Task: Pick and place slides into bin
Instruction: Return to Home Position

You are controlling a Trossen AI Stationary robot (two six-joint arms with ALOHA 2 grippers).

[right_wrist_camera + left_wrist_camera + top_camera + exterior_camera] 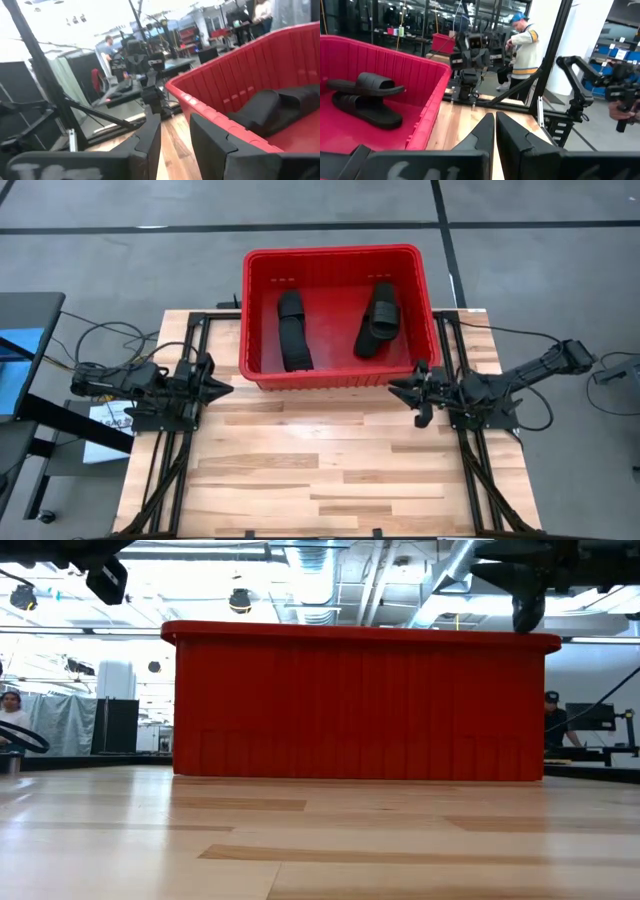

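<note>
The red bin (340, 255) stands at the table's far middle; its near wall fills the low view (360, 705). Black slides lie on its floor in two places: left (292, 330) and right (378, 320). In the left wrist view, two slides (367, 97) lie one on top of the other. The right wrist view shows black slides (280, 107) behind the bin's wall. My left gripper (228, 389) is shut and empty, just off the bin's near left corner. My right gripper (395, 387) is open and empty, just off the near right corner.
Bare wooden table (320, 470) spreads in front of the bin, between the two arms. Black frame rails (190, 440) run along both sides of the table. People stand in the room beyond the table (525, 45).
</note>
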